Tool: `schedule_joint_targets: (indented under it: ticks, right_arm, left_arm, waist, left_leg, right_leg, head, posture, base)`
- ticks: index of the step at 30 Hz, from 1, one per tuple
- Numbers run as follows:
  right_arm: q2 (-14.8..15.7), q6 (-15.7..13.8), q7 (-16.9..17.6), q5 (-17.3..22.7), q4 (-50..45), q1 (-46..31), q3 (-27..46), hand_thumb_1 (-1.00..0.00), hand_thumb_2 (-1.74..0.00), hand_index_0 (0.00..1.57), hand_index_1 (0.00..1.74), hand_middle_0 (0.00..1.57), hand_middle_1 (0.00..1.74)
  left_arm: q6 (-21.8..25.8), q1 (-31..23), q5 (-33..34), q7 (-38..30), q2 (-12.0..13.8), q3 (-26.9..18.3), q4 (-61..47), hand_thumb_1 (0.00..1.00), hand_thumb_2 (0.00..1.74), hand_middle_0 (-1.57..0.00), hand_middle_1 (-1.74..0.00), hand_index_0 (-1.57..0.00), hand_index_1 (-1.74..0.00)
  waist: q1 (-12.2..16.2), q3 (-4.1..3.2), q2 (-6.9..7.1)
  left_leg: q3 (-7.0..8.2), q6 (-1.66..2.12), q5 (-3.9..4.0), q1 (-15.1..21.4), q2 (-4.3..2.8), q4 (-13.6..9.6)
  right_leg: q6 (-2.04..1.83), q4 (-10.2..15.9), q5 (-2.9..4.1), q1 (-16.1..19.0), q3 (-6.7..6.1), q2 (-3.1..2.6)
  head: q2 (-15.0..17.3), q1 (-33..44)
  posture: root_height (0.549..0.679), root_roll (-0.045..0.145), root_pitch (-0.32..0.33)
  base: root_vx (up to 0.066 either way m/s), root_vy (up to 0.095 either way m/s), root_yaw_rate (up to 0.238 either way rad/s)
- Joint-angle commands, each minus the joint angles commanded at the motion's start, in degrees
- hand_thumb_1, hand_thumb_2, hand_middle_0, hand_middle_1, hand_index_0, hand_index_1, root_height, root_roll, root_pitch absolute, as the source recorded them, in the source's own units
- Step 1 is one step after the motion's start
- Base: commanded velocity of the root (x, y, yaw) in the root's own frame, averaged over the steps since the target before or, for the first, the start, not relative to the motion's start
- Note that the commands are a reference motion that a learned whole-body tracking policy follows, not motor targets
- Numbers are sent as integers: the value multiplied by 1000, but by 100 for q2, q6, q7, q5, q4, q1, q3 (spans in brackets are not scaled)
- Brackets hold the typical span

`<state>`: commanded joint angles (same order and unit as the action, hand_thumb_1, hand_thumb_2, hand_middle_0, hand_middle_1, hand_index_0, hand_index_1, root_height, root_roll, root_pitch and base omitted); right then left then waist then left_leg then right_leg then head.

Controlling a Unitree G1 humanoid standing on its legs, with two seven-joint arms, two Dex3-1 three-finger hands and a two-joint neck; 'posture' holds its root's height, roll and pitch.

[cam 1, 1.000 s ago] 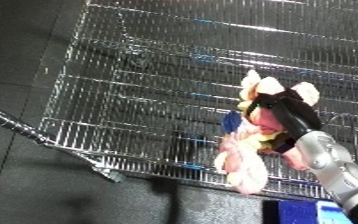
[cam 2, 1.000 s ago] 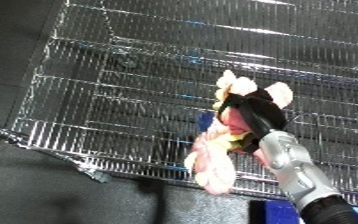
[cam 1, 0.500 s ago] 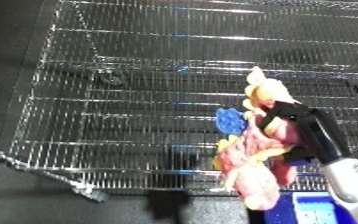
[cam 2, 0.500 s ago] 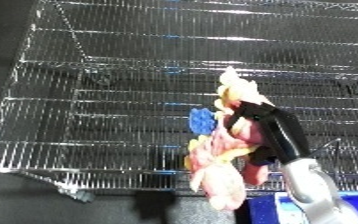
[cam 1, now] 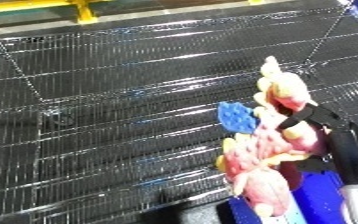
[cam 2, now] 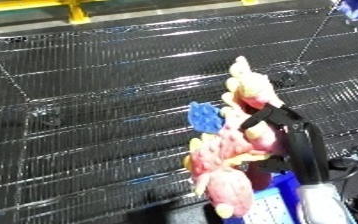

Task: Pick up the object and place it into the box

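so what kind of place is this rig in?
Probably a warehouse or industrial test floor. The bin is a large wire-mesh cage, there's a yellow barrier on grey concrete behind it, and the right hand holds a pink and yellow plush toy over the mesh.

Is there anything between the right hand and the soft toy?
Nothing. In the right eye view the right hand is curled directly round the pink and yellow soft toy, above the wire bin.
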<state>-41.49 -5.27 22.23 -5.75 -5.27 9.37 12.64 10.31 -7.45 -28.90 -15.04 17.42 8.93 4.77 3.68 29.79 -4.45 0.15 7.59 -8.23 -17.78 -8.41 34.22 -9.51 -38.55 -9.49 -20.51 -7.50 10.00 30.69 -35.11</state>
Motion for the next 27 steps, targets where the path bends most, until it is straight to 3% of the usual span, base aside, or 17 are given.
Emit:
schedule_joint_targets:
  ticks: [7,16,22,27]
  right_arm:
    - [706,-113,386,248,130,-1176,974,-1000,-1740,1570,1740,1570,1740]
    - [1161,-666,862,1378,965,-1546,1751,-1000,-1740,1570,1740,1570,1740]
    - [1202,-995,999,1995,1430,-1486,2010,-700,-1218,1099,1218,1099,1218]
    - [1175,-1189,1120,2452,1925,-1361,2201,-450,-783,706,783,706,783]
  left_arm:
    - [-75,-12,61,-19,-125,37,141,1000,1740,-1570,-1740,-1570,-1740]
    - [42,4,63,63,-132,193,319,1000,1740,-1570,-1740,-1570,-1740]
    - [121,54,-5,117,-114,314,385,1000,1740,-1570,-1740,-1570,-1740]
    - [186,75,-48,169,-72,386,435,1000,1740,-1570,-1740,-1570,-1740]
  waist:
    - [481,0,-14]
    - [1070,-9,-185]
    - [1350,-46,-332]
    - [1425,-89,-432]
  left_leg:
    - [166,-21,-93,295,-78,-24]
    - [501,-9,-171,579,-123,-98]
    - [680,9,-148,685,-101,-244]
    - [744,24,-126,725,-83,-339]
  right_leg:
    - [-7,141,9,209,-99,-69]
    - [-11,359,93,311,-284,-137]
    - [-2,516,143,322,-396,-160]
    - [1,606,159,347,-412,-148]
  head:
    - [635,-323]
    - [739,-684]
    - [719,-768]
    - [688,-797]
  posture:
    - [627,65,-197]
    - [631,79,-205]
    - [634,90,-194]
    - [637,93,-187]
  base:
    - [10,4,-169]
    - [5,30,-231]
    - [0,41,-181]
    - [0,18,-40]
